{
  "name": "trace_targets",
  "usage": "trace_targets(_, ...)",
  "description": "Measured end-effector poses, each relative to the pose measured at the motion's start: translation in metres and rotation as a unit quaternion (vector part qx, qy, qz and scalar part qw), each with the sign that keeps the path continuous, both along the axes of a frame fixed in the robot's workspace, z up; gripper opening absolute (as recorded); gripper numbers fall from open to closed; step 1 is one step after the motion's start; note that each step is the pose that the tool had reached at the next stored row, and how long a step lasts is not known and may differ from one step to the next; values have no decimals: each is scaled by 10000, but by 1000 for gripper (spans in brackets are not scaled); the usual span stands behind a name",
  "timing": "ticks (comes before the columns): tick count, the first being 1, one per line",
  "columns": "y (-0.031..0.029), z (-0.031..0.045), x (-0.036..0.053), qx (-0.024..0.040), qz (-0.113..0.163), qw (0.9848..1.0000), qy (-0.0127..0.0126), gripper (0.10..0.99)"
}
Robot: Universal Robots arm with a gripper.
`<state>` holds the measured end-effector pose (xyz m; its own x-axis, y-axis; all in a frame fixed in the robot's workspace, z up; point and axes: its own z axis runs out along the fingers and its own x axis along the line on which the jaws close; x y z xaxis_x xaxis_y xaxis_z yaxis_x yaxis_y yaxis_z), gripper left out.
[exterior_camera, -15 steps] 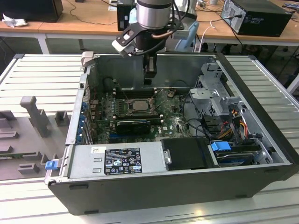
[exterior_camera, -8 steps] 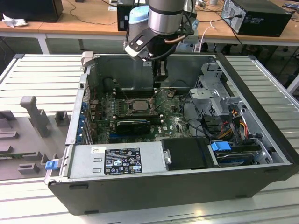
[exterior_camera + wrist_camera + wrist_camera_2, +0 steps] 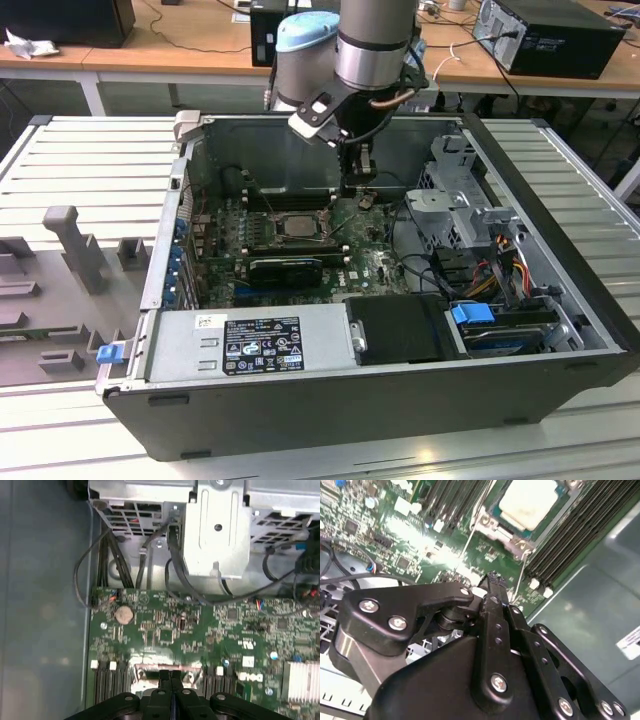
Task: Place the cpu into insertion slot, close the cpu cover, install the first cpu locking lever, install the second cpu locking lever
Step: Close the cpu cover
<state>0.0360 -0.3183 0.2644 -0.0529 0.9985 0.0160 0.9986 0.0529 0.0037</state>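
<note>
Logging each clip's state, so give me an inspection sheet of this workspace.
Surface: green motherboard inside an open computer case on a slatted metal table.
Job's things: cpu seated on the board, cpu cover framing it.
Clutter: grey fixtures on the table.
Grippers: gripper low over the board, fingers together.
Cables: black cables beside the board; coloured wires at the exterior view's right.
Surroundings: desks with computers behind.
</note>
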Motion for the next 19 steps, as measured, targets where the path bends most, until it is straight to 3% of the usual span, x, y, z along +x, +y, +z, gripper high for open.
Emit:
trace_targets(3, 10, -20, 127, -1, 11, 10000, 1, 106)
trace_targets(9, 12, -41, 237, -1, 31, 10000, 1, 106)
trace_targets(14, 12, -136, 238, -1, 57, 10000, 0, 106)
trace_targets(19, 12, -143, 139, -1, 63, 10000, 0, 106)
